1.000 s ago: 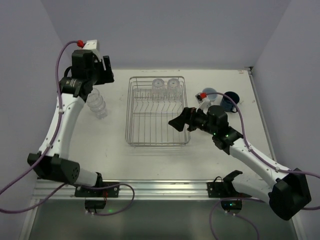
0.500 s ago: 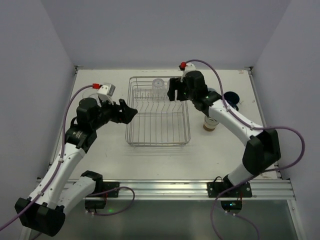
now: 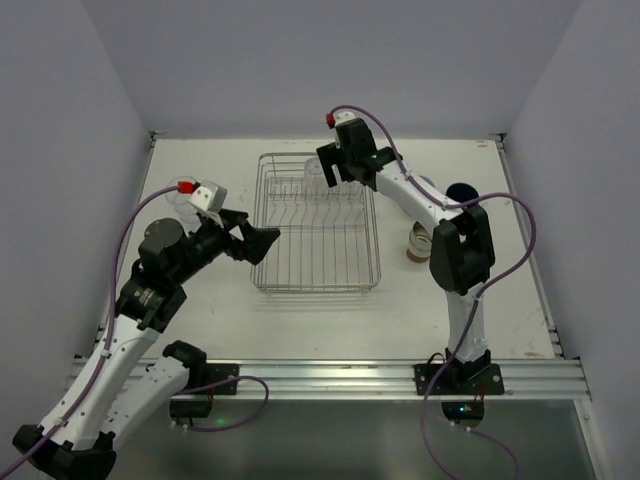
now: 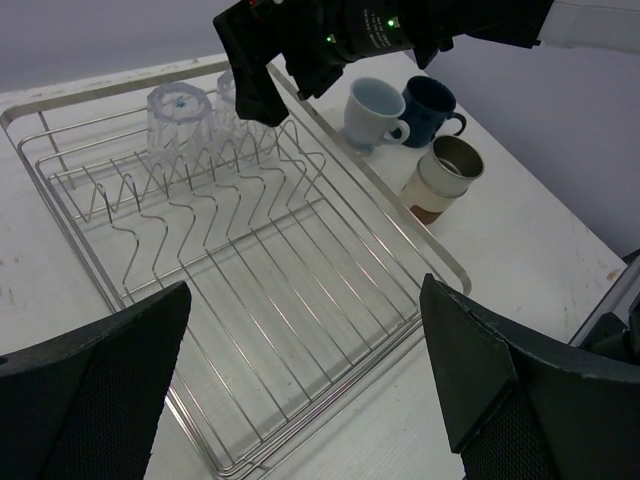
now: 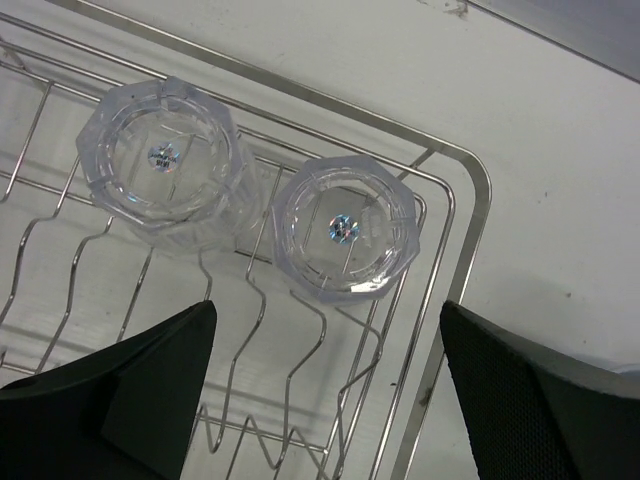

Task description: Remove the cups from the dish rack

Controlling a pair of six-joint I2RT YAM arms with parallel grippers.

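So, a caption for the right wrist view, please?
Open right gripper above two inverted clear tumblers in a corner of the dish rack.

White table [image 3: 300,320], silver wire dish rack [image 3: 320,250] at its centre, just right of the rack a pale blue cup [image 4: 375,110], dark blue mug [image 4: 430,103] and beige-brown cup [image 4: 445,175], all upright, clear tumbler [image 3: 170,201] left of the rack, partly hidden

One tumbler [image 4: 227,98] half hidden behind right end effector [image 4: 284,92], left wrist view.
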